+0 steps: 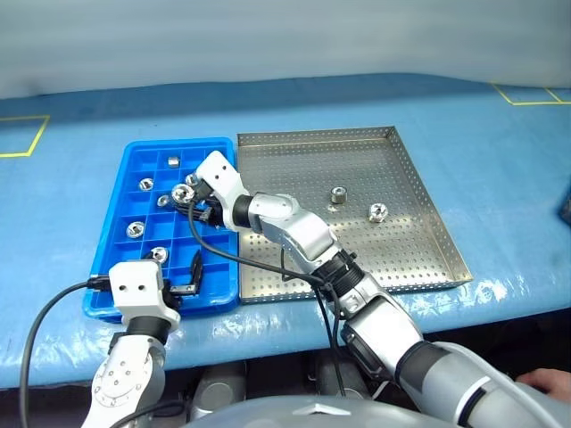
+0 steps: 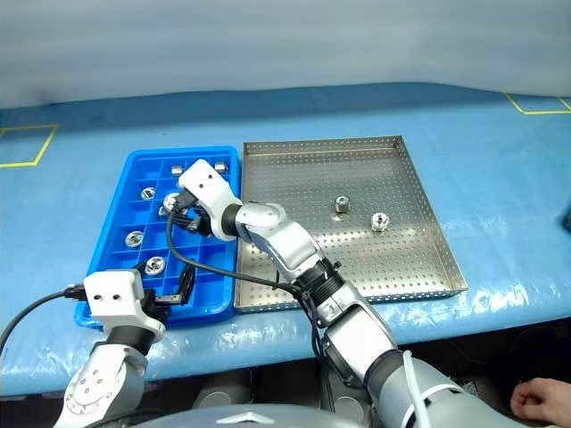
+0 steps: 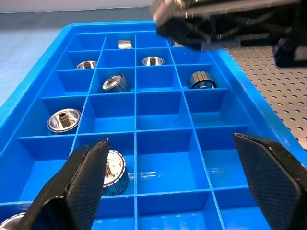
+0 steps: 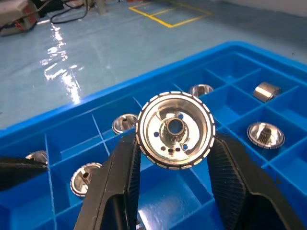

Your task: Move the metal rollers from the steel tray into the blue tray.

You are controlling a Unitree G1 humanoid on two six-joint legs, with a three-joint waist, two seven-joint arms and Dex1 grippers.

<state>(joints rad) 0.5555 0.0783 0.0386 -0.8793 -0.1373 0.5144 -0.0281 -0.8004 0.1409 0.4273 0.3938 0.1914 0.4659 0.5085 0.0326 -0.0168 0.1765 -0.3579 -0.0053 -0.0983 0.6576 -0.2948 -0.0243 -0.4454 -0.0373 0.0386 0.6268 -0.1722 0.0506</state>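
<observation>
The blue tray (image 1: 125, 183) lies left of the steel tray (image 1: 294, 174). Two metal rollers (image 1: 338, 195) (image 1: 377, 212) stand on the steel tray's perforated floor. Several more rollers (image 1: 135, 229) sit in the blue tray's compartments, one per cell. My right gripper (image 1: 189, 198) reaches across over the blue tray's middle cells and is shut on a metal roller (image 4: 175, 129), held a little above the cells with its holed face toward the wrist camera. At the blue tray's near edge my left gripper (image 3: 175, 177) stands open with nothing between its fingers (image 3: 81, 184).
The trays rest on a blue-covered table (image 1: 500, 160) with yellow tape marks (image 1: 27, 134) at the far corners. A black cable (image 1: 223, 254) runs along my right arm over the blue tray. A person's hand (image 2: 540, 392) shows below the table's near right edge.
</observation>
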